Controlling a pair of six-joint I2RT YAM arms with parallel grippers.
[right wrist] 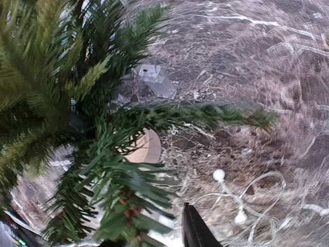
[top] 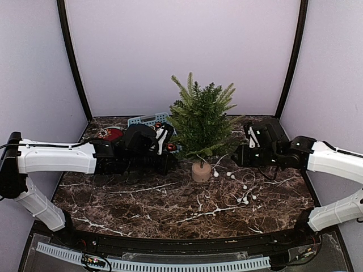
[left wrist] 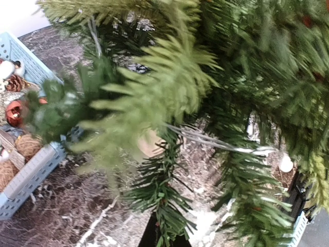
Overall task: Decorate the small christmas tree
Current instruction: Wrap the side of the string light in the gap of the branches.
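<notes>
The small christmas tree [top: 199,116] stands upright mid-table on its pale wooden base [top: 201,171]. A white light string [top: 241,184] lies in loops on the marble to the right of the base, and its bulbs [right wrist: 219,175] show in the right wrist view. One strand [left wrist: 216,144] runs across the lower branches. My left gripper [top: 164,143] is shut at the tree's left side. A low branch lies over its tip [left wrist: 154,229], and I cannot tell whether it is pinched. My right gripper [top: 245,150] is open at the right side, with a berry-tipped branch between its fingers [right wrist: 193,229].
A blue basket [top: 144,119] sits behind my left arm. Its rim [left wrist: 31,175] encloses a red ball [left wrist: 14,112] and a pine cone [left wrist: 15,82]. A red item [top: 109,134] lies left of the basket. A clear plastic piece [right wrist: 154,80] rests beyond the tree.
</notes>
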